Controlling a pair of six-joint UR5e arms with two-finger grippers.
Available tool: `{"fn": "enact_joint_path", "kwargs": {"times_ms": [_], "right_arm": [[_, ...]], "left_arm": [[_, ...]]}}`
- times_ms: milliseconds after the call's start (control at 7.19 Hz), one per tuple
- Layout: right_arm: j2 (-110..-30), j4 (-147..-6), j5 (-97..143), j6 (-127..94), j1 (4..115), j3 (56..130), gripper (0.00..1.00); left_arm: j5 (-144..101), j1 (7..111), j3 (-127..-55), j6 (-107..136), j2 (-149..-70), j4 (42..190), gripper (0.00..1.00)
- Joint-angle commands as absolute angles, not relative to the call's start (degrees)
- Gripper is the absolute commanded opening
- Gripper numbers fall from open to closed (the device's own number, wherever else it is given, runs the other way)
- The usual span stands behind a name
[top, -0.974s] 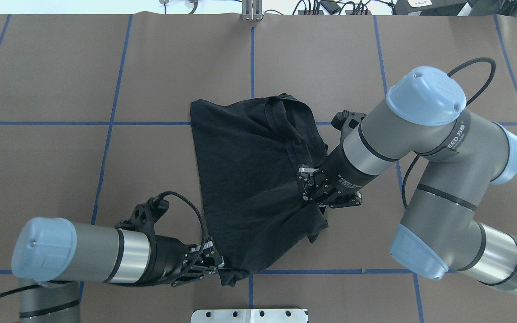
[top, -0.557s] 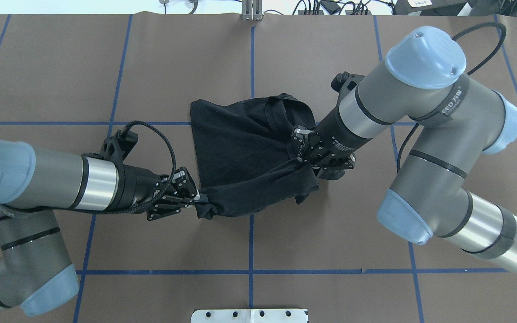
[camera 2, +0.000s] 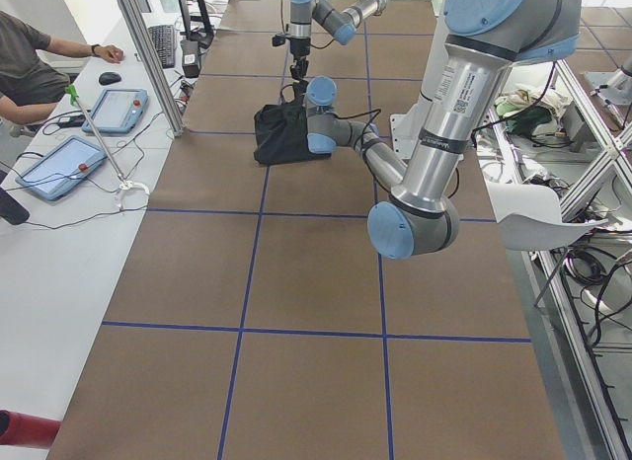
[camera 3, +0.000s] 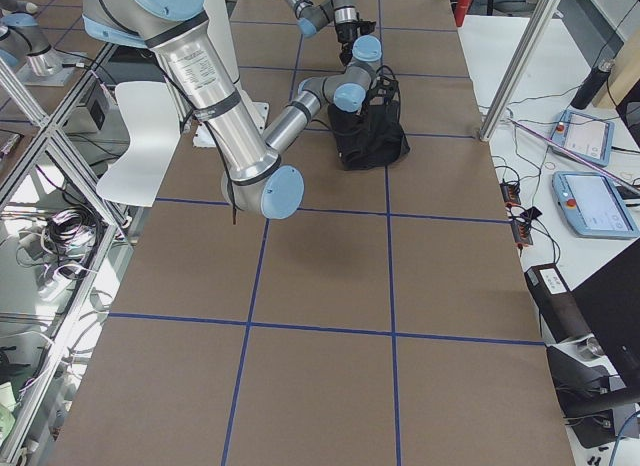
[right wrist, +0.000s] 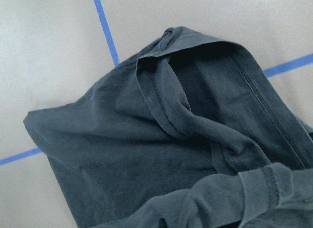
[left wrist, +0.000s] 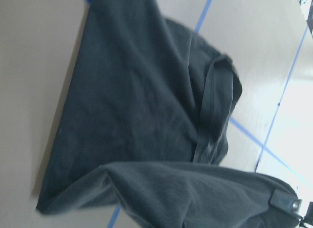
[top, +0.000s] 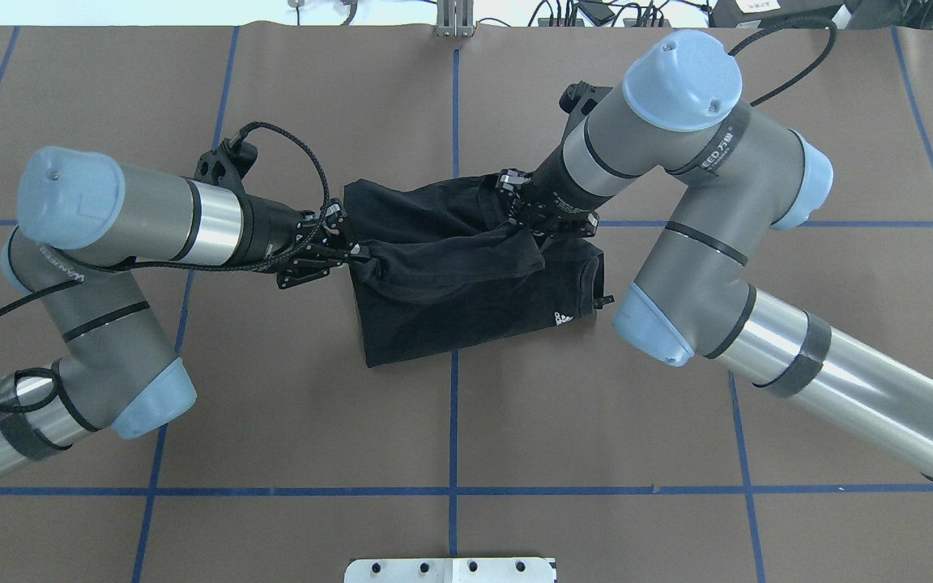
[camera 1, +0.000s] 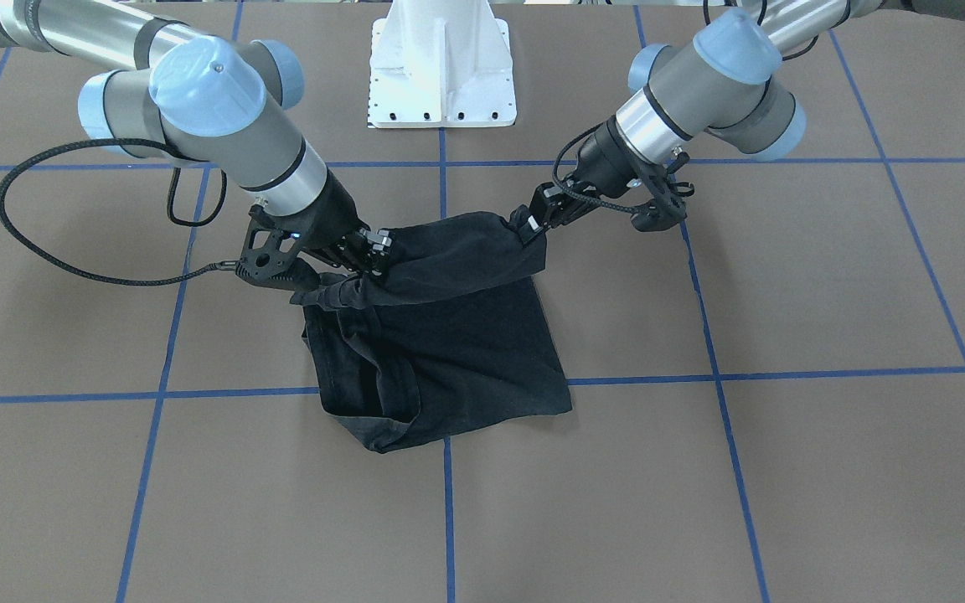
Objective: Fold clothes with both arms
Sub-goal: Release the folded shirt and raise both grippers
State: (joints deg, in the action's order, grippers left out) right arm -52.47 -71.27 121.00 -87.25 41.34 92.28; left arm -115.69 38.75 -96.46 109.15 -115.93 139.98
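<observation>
Garment under inspection: T-shirt (top: 434, 324) lies partly folded at the middle of the surface (top: 272, 421), across the centre grid line. Left arm (top: 151, 223) and right arm (top: 645, 129) each have jaws closed tight on one end of a raised fabric edge. The edge hangs stretched between them above the lower layer, apparently so the fold lands evenly.

Left tool (top: 352, 248) and right tool (top: 525, 223) face each other, clamped.
</observation>
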Motion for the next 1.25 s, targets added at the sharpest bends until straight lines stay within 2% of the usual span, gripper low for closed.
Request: {"fn": "enact_joint_path", "kwargs": {"times_ms": [0, 278, 557, 696, 835, 974, 1113], "right_arm": [[-47.57, -65.68, 117.61, -87.19, 41.66, 82.83, 0.00], [-46.23, -60.49, 115.32, -87.10, 41.57, 76.06, 0.00], [-46.32, -58.98, 114.43, -86.75, 41.66, 73.31, 0.00], [-46.14, -58.80, 114.43, -86.84, 41.66, 73.21, 0.22], [-45.97, -58.80, 114.00, -86.84, 41.75, 73.21, 0.99], [-45.53, -58.80, 114.26, -86.92, 42.44, 73.21, 1.00], [-45.01, -58.89, 117.83, -86.49, 44.97, 73.13, 1.00]], "left_arm": [[-115.66, 41.47, -89.41, 105.83, -118.65, 140.27, 0.00], [-115.66, 41.92, -85.28, 104.60, -119.52, 142.19, 0.00], [-115.49, 42.01, -81.23, 104.41, -120.76, 144.58, 0.00], [-115.14, 42.01, -79.04, 104.41, -122.33, 145.28, 0.00], [-115.05, 42.10, -77.53, 105.02, -123.39, 146.41, 0.29], [-115.05, 42.10, -77.78, 104.77, -123.49, 146.51, 0.99], [-115.14, 43.23, -77.78, 104.59, -123.49, 146.51, 1.00]]}}
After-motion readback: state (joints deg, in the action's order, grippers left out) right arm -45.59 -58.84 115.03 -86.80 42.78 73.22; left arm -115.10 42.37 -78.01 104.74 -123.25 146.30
